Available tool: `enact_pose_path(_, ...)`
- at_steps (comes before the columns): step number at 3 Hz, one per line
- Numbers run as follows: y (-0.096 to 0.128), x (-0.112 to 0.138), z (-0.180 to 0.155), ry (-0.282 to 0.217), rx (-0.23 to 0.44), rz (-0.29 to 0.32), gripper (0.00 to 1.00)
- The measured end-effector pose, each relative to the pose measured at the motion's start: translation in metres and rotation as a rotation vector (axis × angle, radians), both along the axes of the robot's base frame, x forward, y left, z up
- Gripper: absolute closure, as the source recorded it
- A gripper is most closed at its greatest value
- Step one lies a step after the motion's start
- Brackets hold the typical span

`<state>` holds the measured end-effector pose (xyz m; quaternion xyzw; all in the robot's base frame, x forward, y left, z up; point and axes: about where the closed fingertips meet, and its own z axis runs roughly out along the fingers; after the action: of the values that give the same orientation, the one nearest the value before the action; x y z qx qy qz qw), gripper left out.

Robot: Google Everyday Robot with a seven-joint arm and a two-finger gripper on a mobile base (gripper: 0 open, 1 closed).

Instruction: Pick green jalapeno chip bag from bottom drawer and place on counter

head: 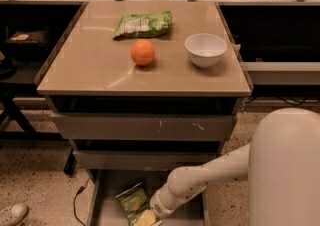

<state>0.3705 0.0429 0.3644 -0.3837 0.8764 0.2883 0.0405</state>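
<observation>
Camera view: your tool [153, 214] sits low in the drawer [102, 209], at the frame's bottom edge. I cannot tell whether it is apart or clamped. The bag [131, 200] lies on the drawer floor just beside the tool, to its picture-left. A shallow pinch could let the crinkly bag slip. A steep lift could snag it on the middle drawer [145, 160] above the tool. Higher up, the tabletop [90, 70] holds an orange [143, 52] and a bowl [205, 49], so avoid bumping them.
</observation>
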Motion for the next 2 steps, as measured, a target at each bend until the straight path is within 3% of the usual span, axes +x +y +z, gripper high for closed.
enact_pose_path(2, 0.034, 0.043, -0.094, -0.023, 0.085, -0.114, 0.00)
